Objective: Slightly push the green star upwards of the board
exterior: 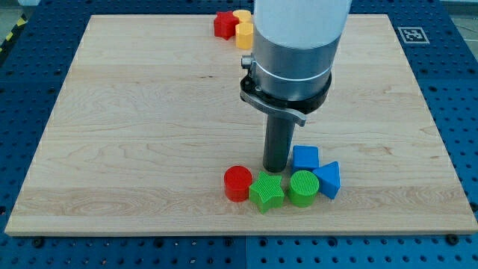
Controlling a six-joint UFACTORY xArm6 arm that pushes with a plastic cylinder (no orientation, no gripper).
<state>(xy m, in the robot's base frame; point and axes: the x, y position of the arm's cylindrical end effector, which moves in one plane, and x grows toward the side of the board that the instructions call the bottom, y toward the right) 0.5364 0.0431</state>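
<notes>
The green star (267,192) lies near the board's bottom edge, in the middle of a row of blocks. A red cylinder (238,183) sits just to its left and a green cylinder (303,187) just to its right. My tip (276,167) stands on the board right above the green star, at its upper edge, touching or nearly touching it. A blue block (305,158) sits just right of the tip, and a blue triangular block (328,179) lies right of the green cylinder.
At the board's top edge a red star-like block (223,24) and two yellow blocks (243,31) cluster left of the arm's body (295,52). The wooden board (134,127) rests on a blue perforated table; a marker tag (410,34) sits at its top right corner.
</notes>
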